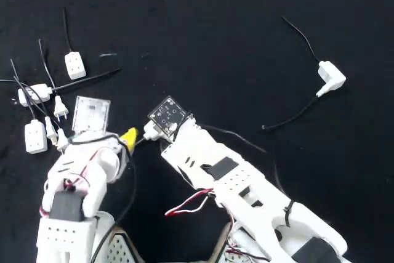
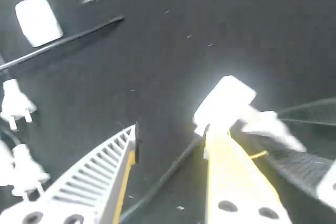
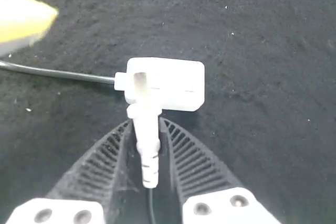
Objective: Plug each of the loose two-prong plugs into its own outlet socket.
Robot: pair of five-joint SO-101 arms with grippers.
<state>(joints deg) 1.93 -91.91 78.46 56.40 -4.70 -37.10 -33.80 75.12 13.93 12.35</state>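
Your right pincer (image 3: 147, 125) is pinching a plug (image 3: 146, 156) by its ribbed neck. The socket (image 3: 176, 85) lies right in front of the pincer's tips, near the middle of the worktop (image 1: 215, 41). The plug's long way points ahead and down at the top face of the socket, in line with the arm, so I think any push should go forward and down. Plug and socket touch, but I cannot tell if the prongs are all the way in. The right arm lies low and stretched out. Your left pincer (image 2: 170, 129) is about half open and holds nothing. Its yellow finger (image 2: 231, 177) sits just beside the socket, on the side where the socket's cable (image 3: 58, 72) leaves. From there it could stop the socket from sliding away.
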